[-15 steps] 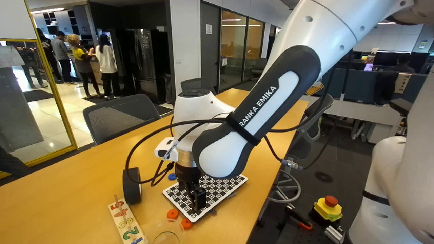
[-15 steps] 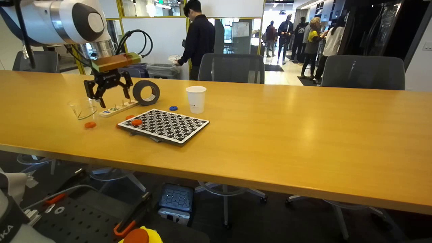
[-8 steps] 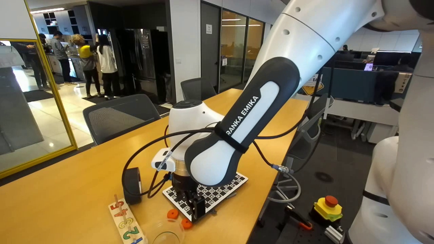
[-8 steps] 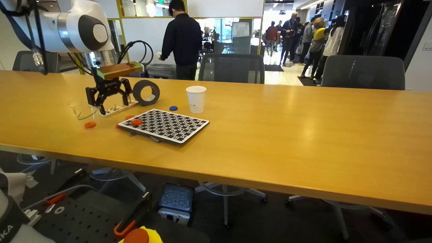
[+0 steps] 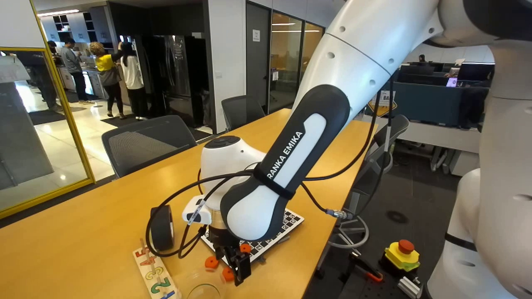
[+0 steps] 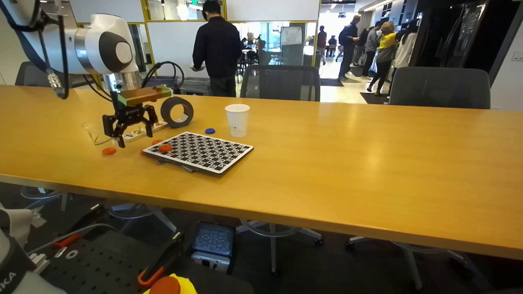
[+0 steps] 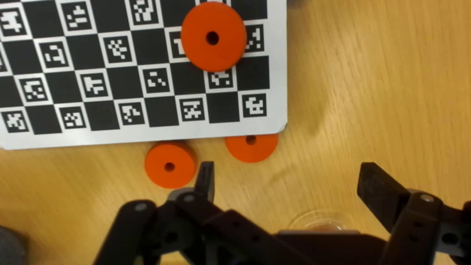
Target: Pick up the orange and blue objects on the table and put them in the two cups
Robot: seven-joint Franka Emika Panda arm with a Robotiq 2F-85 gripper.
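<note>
While the gripper (image 7: 287, 173) gapes wide, empty, 1 holed orange disc (image 7: 214, 53) lies on the checkered board (image 7: 158, 79), 2 more discs (image 7: 165, 178) by its edge on the grained table (image 7: 342, 92); farther, a blue disc (image 6: 210, 131) sits near the tapered white cup (image 6: 237, 122).

"Where do we see the arm (image 5: 314, 128)?"
"In an exterior view it slants down from the right, and in both exterior views the gripper (image 6: 135, 140) points down."
"And the fingers (image 7: 382, 195)?"
"We find them spread wide (the wrist view shows it), one left, one right."
</note>
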